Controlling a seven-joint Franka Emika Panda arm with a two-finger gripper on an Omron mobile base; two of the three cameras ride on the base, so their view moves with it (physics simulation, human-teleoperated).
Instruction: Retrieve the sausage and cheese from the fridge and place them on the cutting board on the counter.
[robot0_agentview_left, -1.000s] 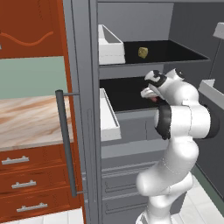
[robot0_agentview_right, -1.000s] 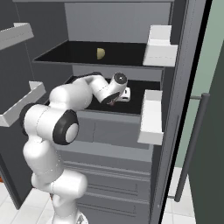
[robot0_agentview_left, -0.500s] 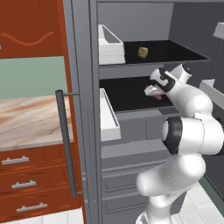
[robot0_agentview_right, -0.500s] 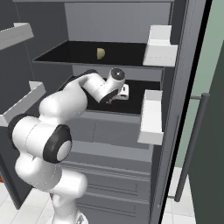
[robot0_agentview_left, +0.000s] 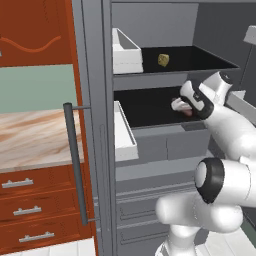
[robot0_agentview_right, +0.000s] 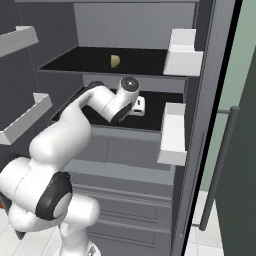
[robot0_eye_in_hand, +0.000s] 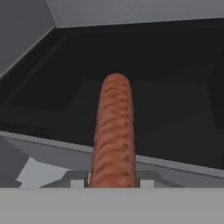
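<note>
My gripper is shut on the sausage, a reddish-brown cylinder that sticks out from between the fingers toward the back of the dark middle shelf. In the left base view the gripper reaches into the open fridge at that shelf, with a bit of the sausage showing beside it. The yellowish cheese lies on the shelf above, also seen as cheese in the right base view, above the gripper. The cutting board is out of view.
White door bins flank the fridge opening on both sides. The marbled counter over red-brown drawers lies left of the fridge door handle. Grey drawers fill the fridge below the shelf.
The hand has stayed at the middle shelf, shut on the sausage. The arm's elbow and forearm have swung over to one side and downward.
</note>
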